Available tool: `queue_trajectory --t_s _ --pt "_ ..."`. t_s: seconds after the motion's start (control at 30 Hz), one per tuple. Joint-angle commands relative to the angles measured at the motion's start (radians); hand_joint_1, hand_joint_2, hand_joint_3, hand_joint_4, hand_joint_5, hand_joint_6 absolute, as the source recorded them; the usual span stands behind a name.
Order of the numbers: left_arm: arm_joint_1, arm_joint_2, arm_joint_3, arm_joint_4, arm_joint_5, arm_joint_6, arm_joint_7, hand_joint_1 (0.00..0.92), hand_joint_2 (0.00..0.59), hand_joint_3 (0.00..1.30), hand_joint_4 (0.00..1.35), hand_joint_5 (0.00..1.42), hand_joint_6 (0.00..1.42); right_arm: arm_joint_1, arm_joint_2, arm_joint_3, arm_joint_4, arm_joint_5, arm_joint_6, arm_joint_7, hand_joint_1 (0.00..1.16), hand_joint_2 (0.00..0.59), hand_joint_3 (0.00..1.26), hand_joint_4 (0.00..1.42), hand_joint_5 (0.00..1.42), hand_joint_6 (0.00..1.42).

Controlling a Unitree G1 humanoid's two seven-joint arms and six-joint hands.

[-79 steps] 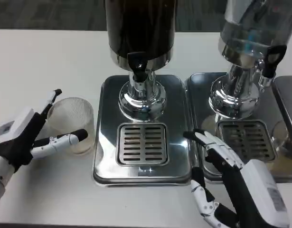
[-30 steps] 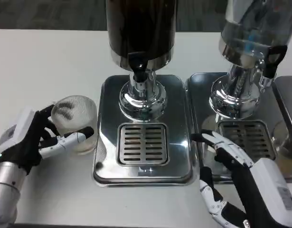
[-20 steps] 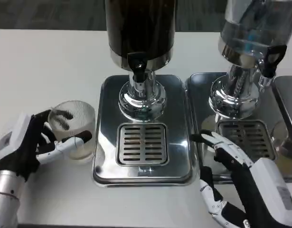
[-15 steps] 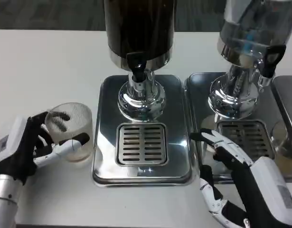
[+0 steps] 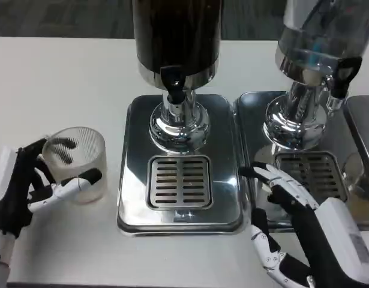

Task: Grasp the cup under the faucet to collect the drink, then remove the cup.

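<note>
- The left hand [image 5: 28, 189] wraps a clear ribbed cup [image 5: 76, 162], fingers behind it and thumb across its front, on the white bench [image 5: 58, 78].
- The cup sits left of the steel drip tray [image 5: 136, 120], just off the tray's left edge and well apart from the grille [image 5: 180, 181].
- A dark drink dispenser [image 5: 176, 36] rises at the tray's back, with its black faucet [image 5: 174, 84] hanging above the tray, behind the grille.
- The right hand [image 5: 292, 234] hovers at the tray's right front corner, fingers spread and holding nothing.
- Judged step: the cup is grasped but not yet under the faucet. The next move calls for lifting it over the tray's raised rim, then travelling right onto the grille.
- Open bench lies left of the tray; a second dispenser [image 5: 313, 66] crowds the right side.
</note>
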Motion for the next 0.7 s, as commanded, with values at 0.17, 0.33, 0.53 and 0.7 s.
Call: queue_trajectory --t_s 0.17,0.33,0.53,0.7 --pt "0.019 0.014 0.012 -0.085 0.020 -0.072 0.008 0.314 0.152 0.54 0.63 0.87 1.08 0.003 -0.008 -0.004 -0.006 0.019 -0.020 0.002 0.61 0.573 0.25 0.15 0.13 0.34" --pt "0.015 -0.006 0.003 -0.120 0.037 -0.088 -0.011 0.314 0.156 0.55 0.64 0.87 1.08 0.009 -0.007 -0.007 -0.009 0.022 -0.020 -0.001 0.59 0.573 0.25 0.15 0.13 0.34" --pt "-0.005 -0.037 -0.010 -0.146 0.055 -0.086 -0.037 0.314 0.157 0.55 0.64 0.87 1.09 0.015 -0.004 -0.010 -0.011 0.024 -0.023 -0.006 0.59 0.572 0.24 0.15 0.13 0.34" --pt "-0.035 -0.067 -0.022 -0.137 0.072 -0.075 -0.059 0.314 0.158 0.55 0.64 0.88 1.10 0.025 0.000 -0.014 -0.016 0.028 -0.025 -0.011 0.58 0.572 0.24 0.15 0.13 0.34"
